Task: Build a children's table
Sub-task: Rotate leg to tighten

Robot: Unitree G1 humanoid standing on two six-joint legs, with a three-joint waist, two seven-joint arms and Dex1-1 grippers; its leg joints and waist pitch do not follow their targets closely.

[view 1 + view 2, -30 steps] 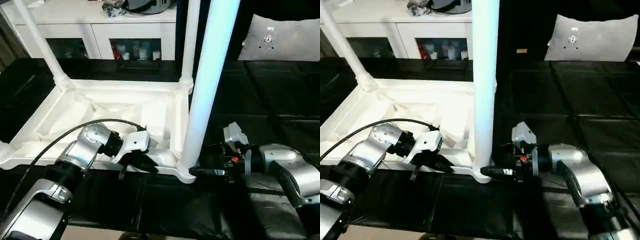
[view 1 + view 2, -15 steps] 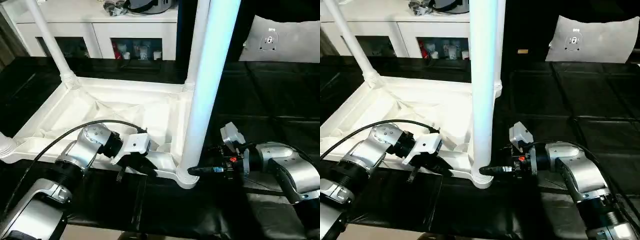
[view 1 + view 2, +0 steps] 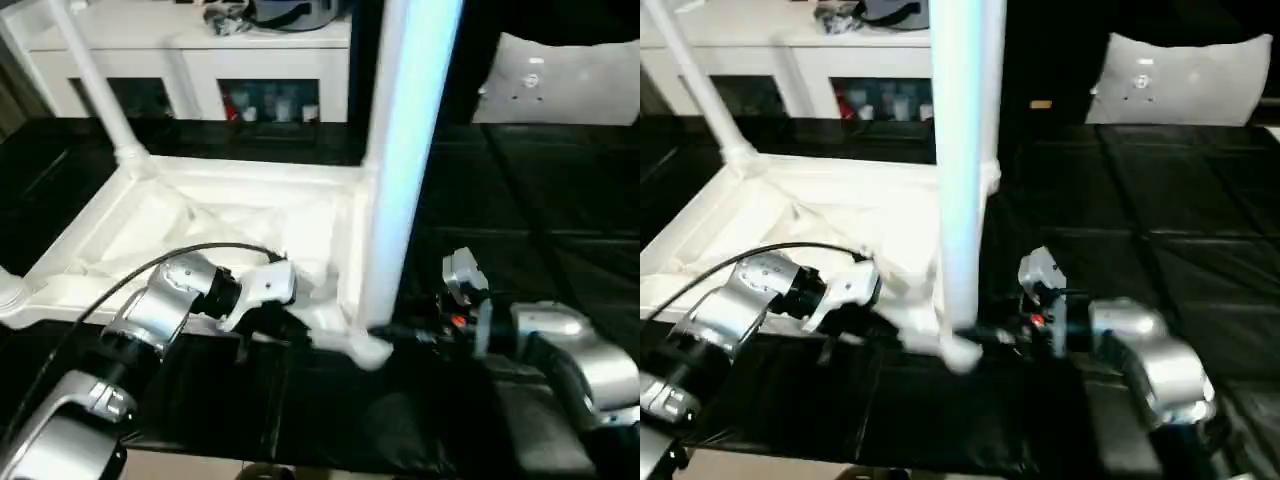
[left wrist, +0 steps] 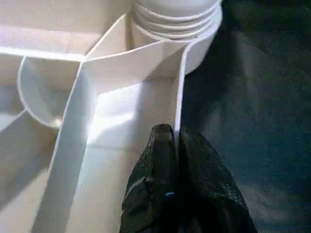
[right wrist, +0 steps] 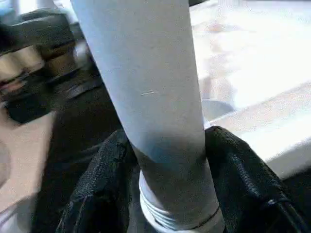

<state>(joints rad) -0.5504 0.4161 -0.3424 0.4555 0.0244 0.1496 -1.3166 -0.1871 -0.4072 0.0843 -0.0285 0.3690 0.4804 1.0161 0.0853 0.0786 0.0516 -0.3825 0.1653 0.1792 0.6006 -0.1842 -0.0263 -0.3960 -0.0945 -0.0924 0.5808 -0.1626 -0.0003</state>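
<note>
Tools clamped on the children's table [image 3: 200, 215] rim and near leg [image 3: 400, 150].
Right tool [image 5: 165, 194] is closed around the leg's base, at 5 o'clock of the upturned top on the black floor; left tool [image 4: 170, 160] is pinched together on the rim wall [image 4: 177, 97]. Since a second ago, the corner socket [image 3: 365, 350] has been shifted slightly; seating is judged nearly finished.

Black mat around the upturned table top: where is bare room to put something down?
Bare: the black mat between the near leg and the cushion. Crowded: the near corner, where the left gripper pinches the rim and the right gripper clasps the leg.
</note>
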